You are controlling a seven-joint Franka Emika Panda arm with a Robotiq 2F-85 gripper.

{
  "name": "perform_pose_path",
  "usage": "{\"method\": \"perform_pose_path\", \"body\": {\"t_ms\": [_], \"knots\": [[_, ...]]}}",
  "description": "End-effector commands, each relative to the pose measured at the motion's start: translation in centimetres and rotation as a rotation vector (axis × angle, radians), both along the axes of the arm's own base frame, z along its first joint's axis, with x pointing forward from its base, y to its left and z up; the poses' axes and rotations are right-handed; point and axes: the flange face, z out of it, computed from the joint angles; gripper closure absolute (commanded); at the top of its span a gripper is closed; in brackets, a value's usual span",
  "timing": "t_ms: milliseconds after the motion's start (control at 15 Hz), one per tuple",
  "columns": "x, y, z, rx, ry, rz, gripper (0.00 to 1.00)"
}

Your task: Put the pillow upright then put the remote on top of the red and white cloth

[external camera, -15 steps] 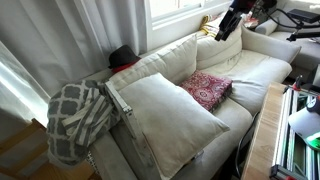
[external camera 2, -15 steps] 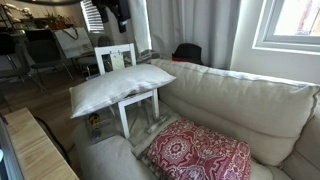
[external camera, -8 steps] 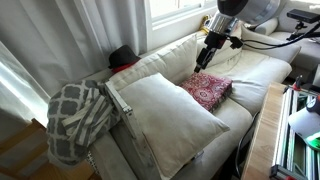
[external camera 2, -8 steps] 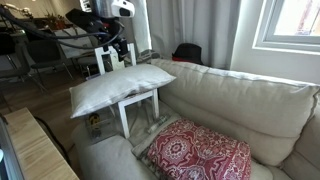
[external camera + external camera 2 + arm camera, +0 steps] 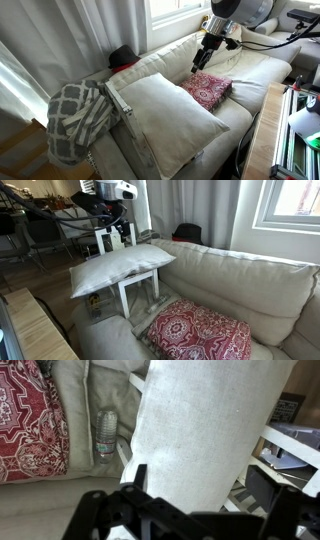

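The end effector [image 5: 203,60] is being held with its jaws apart and empty over the sofa [image 5: 255,72], near the red and white cloth [image 5: 207,89], while the pillow [image 5: 170,112] is being supported flat beside that cloth
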Motion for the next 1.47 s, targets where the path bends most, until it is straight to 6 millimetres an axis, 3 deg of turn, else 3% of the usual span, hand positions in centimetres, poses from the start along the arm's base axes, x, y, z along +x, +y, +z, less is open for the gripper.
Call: {"method": "perform_pose_path", "body": {"t_ms": [0, 533, 867, 1133, 1400], "knots": [[1.3, -1.0, -2.3, 0.090, 0.008, -0.074, 0.00], [3.6, -3.6, -8.9, 0.271, -0.027, -0.120, 0.00], [3.9, -5.3, -14.6, 0.300, 0.036, -0.131, 0.00], [4.1, -5.3, -18.6, 0.341, 0.091, -0.166, 0.00], [5.0, -4.6, -21.1, 0.390, 0.103, -0.193, 0.02]]}}
